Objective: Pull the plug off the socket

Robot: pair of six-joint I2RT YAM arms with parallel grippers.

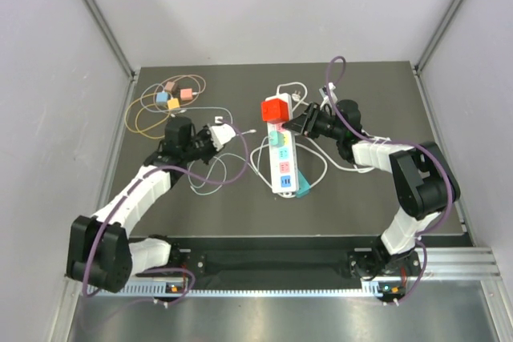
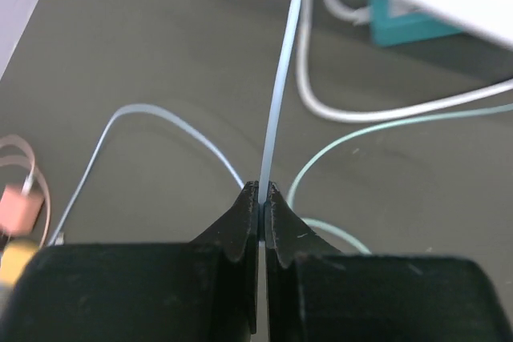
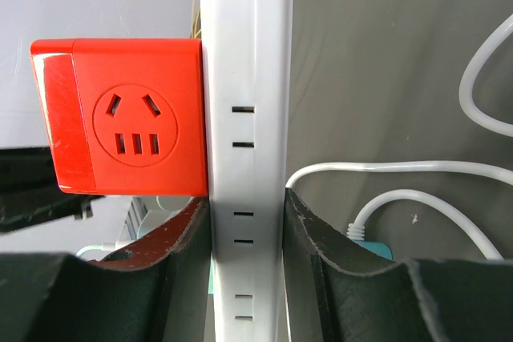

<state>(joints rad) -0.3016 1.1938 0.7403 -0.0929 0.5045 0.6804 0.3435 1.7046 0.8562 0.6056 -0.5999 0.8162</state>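
Pinching the cable (image 2: 276, 102) tight, left gripper (image 2: 262, 194) lies leftward of the power strip (image 3: 244, 78), which right gripper (image 3: 247, 214) clamps crosswise.

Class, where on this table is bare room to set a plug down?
Free: far-right corner of the table, beyond the right gripper; near band in front of the power strip. Crowded: cables around the strip and coloured adapters far left.

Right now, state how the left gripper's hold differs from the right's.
The left gripper pinches a thin pale cable, jaws almost touching; the right gripper clamps the white power strip, jaws spread by its width. The left is off the strip; the right sits beside the red adapter. Both grip something.
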